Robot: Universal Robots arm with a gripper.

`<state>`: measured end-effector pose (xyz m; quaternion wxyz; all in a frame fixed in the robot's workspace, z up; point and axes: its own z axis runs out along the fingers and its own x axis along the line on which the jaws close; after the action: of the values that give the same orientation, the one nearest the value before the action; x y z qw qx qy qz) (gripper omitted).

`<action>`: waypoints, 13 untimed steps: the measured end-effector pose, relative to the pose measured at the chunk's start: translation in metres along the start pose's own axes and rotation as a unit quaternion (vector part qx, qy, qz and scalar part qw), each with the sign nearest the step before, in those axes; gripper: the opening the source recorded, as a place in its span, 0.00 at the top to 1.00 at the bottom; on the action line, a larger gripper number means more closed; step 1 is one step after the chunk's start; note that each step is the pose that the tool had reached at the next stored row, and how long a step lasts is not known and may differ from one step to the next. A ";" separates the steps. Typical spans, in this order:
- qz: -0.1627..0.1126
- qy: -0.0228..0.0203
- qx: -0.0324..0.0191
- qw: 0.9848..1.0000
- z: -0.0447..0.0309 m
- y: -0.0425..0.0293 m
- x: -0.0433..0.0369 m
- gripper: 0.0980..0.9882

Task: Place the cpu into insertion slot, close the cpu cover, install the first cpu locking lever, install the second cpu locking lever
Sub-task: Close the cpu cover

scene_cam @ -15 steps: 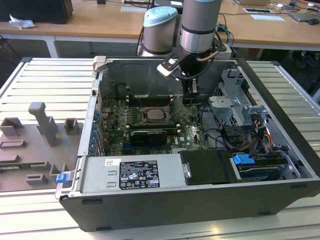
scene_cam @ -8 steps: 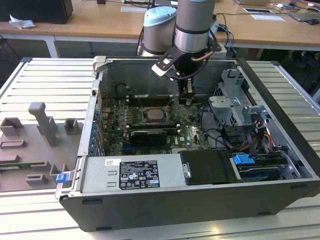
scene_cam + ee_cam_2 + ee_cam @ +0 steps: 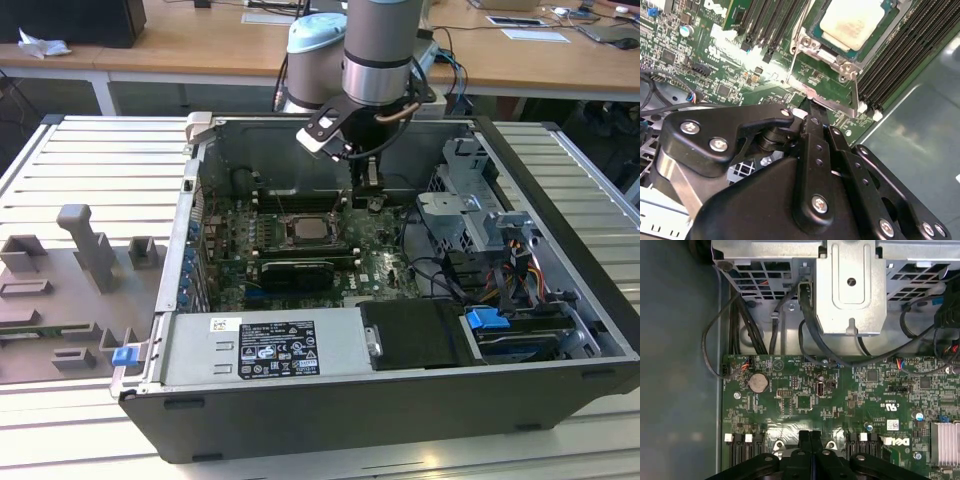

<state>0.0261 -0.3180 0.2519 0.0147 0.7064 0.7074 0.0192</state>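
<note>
Wooden desks (image 3: 200, 50) line the back of the room. A ribbed metal table (image 3: 90, 160) carries, from the exterior view's left, grey plastic fixtures (image 3: 85, 250) and an open computer case (image 3: 330, 420). On its green motherboard (image 3: 385, 265) the cpu (image 3: 305, 231) sits in the insertion slot (image 3: 283, 238). The gripper (image 3: 367, 190) hangs just beside the slot, toward the exterior view's right, with the drive cage (image 3: 470, 215) farther right. The second wrist view brings the pale chip close, the silvery cpu cover (image 3: 807, 45) framing it and the black fingertips (image 3: 812, 119) at the socket's metal edge; whether they touch it I cannot tell. In the first wrist view the fingers (image 3: 805, 440) are pressed together with nothing between them, and a coin cell (image 3: 758, 383) lies on the board beyond.
</note>
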 end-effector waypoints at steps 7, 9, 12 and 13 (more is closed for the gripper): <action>0.000 0.000 0.000 1.000 -0.0005 -0.0109 0.0000 0.99; 0.000 0.000 0.000 1.000 -0.0007 -0.0144 0.0000 0.99; 0.000 0.000 0.000 1.000 -0.0010 -0.0206 0.0000 0.99; 0.000 0.000 0.000 1.000 -0.0011 -0.0225 0.0001 0.99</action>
<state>0.0035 -0.3180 0.2519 0.0147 0.7064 0.7074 0.0193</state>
